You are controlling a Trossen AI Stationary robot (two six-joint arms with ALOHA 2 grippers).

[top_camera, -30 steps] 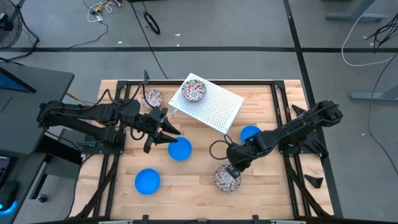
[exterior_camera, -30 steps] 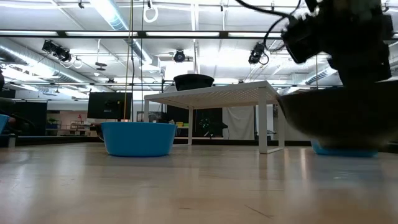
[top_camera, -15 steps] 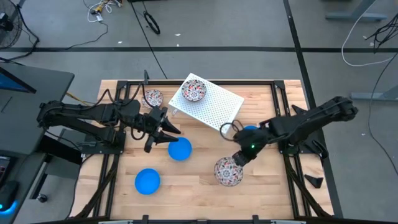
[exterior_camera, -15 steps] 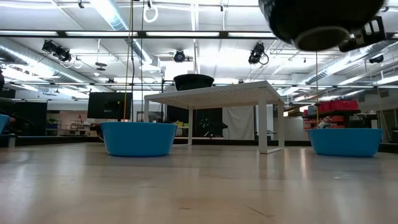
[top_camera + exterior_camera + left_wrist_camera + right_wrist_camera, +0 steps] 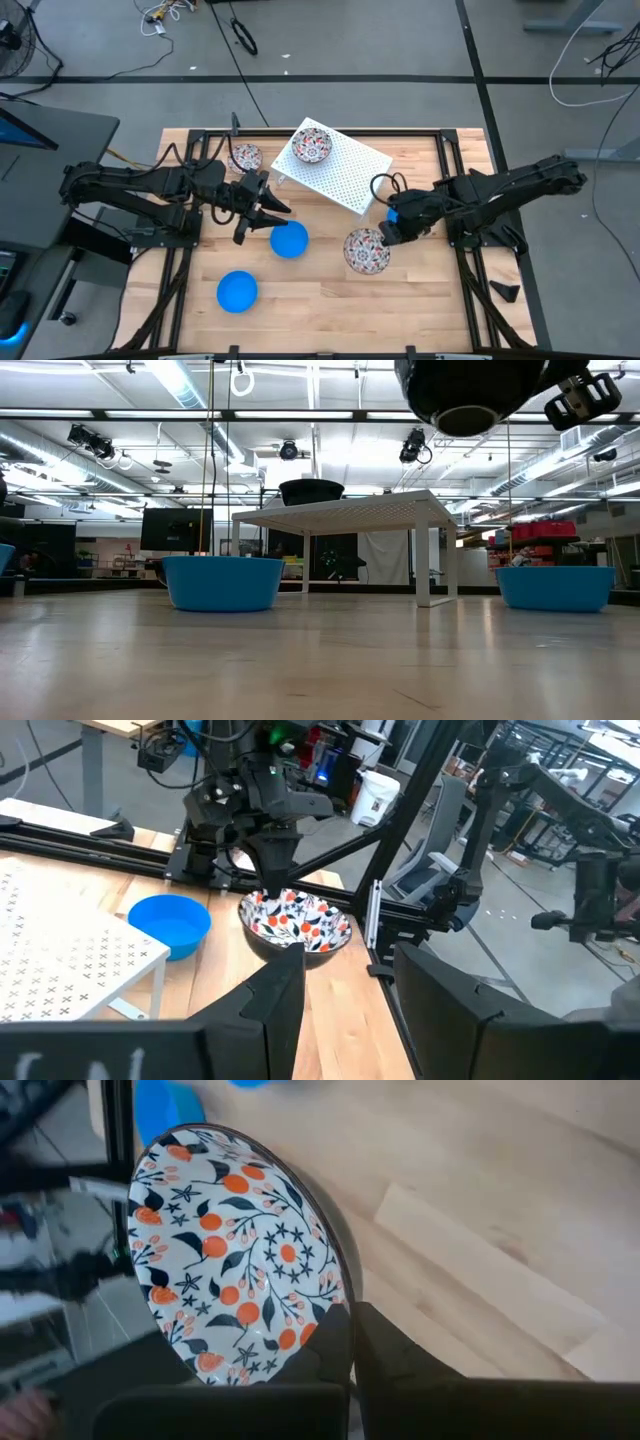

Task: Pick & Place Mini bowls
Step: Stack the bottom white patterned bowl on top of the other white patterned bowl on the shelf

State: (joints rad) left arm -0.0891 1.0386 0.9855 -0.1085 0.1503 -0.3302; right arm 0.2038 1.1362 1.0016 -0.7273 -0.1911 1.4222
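My right gripper [image 5: 386, 234] is shut on a white red-and-dark speckled mini bowl [image 5: 366, 251], which hangs high over the table in the low view [image 5: 465, 388]. My left gripper [image 5: 273, 218] waits open just left of a blue bowl [image 5: 289, 240] that sits on its base. A second blue bowl [image 5: 238, 290] stands near the near edge. A third blue bowl [image 5: 554, 588] is hidden under my right arm in the high view. One speckled bowl [image 5: 311, 146] rests on the white rack [image 5: 345, 170], and another speckled bowl [image 5: 245, 158] stands on the table beside it. My right gripper pinches the speckled bowl's rim [image 5: 338, 1302] on the side toward the table's right, one finger inside the bowl and one finger [image 5: 400, 1355] outside its wall. The fingers come slanting down from the right. The bowl is lifted clear and hangs roughly level, mouth up.
The perforated rack stands on thin legs [image 5: 423, 555] in the far middle of the table. Black frame rails [image 5: 446, 170] run along the table's sides. Bare wood lies between the near blue bowl and the held bowl.
My right gripper has risen and moved toward the far edge, closer to the rack. It has carried the speckled bowl from the tabletop up until it hangs clear, uncovering the blue bowl behind it in the low view. The left arm has kept still.
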